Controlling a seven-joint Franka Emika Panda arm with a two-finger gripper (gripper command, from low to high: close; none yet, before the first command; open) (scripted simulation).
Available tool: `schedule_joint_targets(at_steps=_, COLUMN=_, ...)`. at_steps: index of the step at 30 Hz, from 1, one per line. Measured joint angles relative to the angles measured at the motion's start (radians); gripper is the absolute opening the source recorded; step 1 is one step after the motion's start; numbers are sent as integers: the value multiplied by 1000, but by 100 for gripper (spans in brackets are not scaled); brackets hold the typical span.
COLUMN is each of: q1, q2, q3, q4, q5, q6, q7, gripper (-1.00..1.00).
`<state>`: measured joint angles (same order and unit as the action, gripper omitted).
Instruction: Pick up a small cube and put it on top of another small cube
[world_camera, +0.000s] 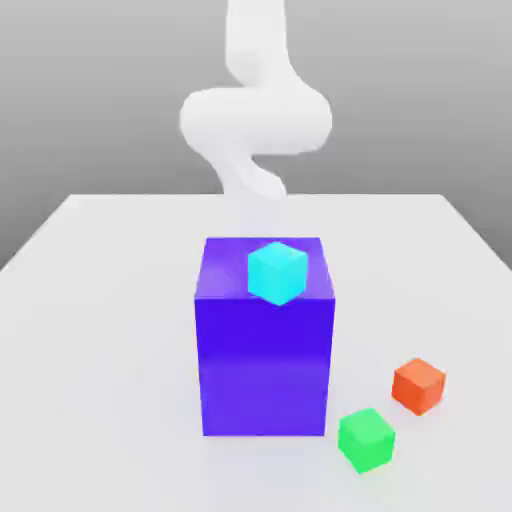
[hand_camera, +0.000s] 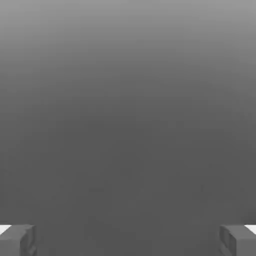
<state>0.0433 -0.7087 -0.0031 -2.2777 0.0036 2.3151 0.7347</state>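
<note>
And the gripper (hand_camera: 128, 240) is released, fingers wide apart, nothing b/w them! In the ext. view, the arm (world_camera: 256, 120) drops behind the big blue box (world_camera: 264, 366), w/ the cyan cube (world_camera: 277, 273) at its top front edge, nearer the camera than the arm. Green cube (world_camera: 366, 440) and orange cube (world_camera: 418, 386) sit on the table (world_camera: 100, 350), ungripped, to the ext. view's right of the arm, orange farther right.

White arm (world_camera: 255, 120) hung down from top of exterior view, bent at thick horizontal joint, narrower link below. In hand view, gripper (hand_camera: 128, 241) stood open, two fingers (hand_camera: 19, 241) wide apart, nothing gripped between them.
</note>
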Motion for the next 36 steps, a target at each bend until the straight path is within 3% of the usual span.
schedule_joint_targets(at_steps=19, q1=260, q2=695, q3=60, q4=172, q5=27, q6=108, q7=-500, gripper=0)
schedule_joint_targets(at_steps=36, q1=413, q2=1316, q3=138, q4=325, q5=-142, q6=240, q7=-770, gripper=0)
